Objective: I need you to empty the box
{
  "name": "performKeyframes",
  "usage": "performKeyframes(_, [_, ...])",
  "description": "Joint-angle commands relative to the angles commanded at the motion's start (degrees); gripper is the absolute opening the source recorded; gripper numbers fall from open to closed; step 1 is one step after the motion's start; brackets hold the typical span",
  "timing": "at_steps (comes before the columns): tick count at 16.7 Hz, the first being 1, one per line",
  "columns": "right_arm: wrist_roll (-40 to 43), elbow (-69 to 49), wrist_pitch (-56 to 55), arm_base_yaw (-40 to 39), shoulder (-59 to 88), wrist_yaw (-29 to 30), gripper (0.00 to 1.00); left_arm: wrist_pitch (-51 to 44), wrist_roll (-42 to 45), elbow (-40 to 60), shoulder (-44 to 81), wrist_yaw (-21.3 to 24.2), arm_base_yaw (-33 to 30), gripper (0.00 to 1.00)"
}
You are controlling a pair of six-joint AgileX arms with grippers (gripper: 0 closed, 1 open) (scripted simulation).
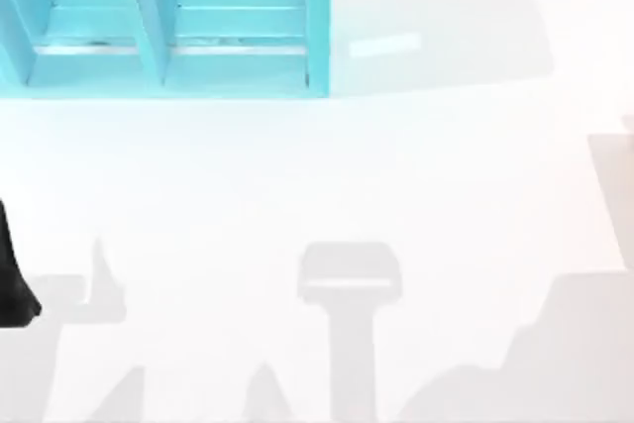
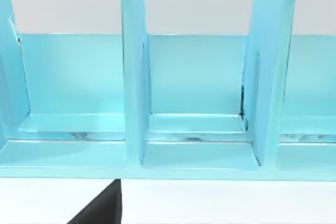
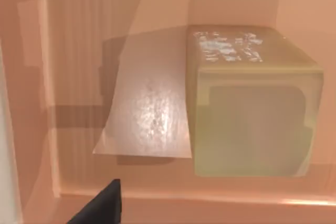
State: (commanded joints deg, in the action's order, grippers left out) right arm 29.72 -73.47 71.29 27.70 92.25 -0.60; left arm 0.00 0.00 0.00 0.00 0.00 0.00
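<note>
- Seen from above, a white surface (image 1: 327,175) fills most of the scene, crossed by soft grey shadows of the arms.
- A turquoise rack (image 1: 168,22) with upright dividers stands at the far left of the surface, reaching towards the middle. Its compartments open towards the viewer.
- A dark part of the left arm (image 1: 12,284) shows at the left edge of the surface, well in front of the rack.
- At the right edge of the top view, a sliver of a pale peach box (image 1: 628,126) is just visible.
- The left wrist view faces the rack (image 2: 194,103) straight on: three compartments side by side, parted by two tall dividers, with nothing visible in them.
- A black tip of the left tool (image 2: 102,208) shows against the white surface in front of the rack. Whether this tool is spread or pressed together cannot be told.
- The right wrist view looks into the peach box (image 3: 79,77), showing its smooth inner walls and floor.
- Inside the box lies a pale yellow-green block (image 3: 252,108) with a whitish printed patch on its upper face and a recessed panel on the face towards the camera.
- A bright, glossy patch of light shows on the box floor, beside the block.
- A black tip of the right tool (image 3: 102,208) shows near the box's rim, apart from the block. Its state cannot be told either.
</note>
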Motion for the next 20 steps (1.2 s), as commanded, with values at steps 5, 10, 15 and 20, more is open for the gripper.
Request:
performKeyframes(5, [-0.01, 0.01, -0.07, -0.23, 0.03, 0.02, 1.00, 0.00, 0.00, 0.00, 0.00, 0.00, 0.00, 1.00])
performKeyframes(10, [-0.30, 5.08, -6.63, -0.25, 1.80, 0.01, 1.00, 0.00, 0.00, 0.00, 0.00, 0.00, 0.00, 1.00])
performKeyframes(15, [-0.47, 14.49, -20.35, -0.35, 5.58, 0.03, 1.00, 0.00, 0.00, 0.00, 0.00, 0.00, 0.00, 1.00])
performKeyframes(20, [-0.49, 16.66, -23.06, -0.39, 6.52, 0.02, 1.00, 0.00, 0.00, 0.00, 0.00, 0.00, 0.00, 1.00])
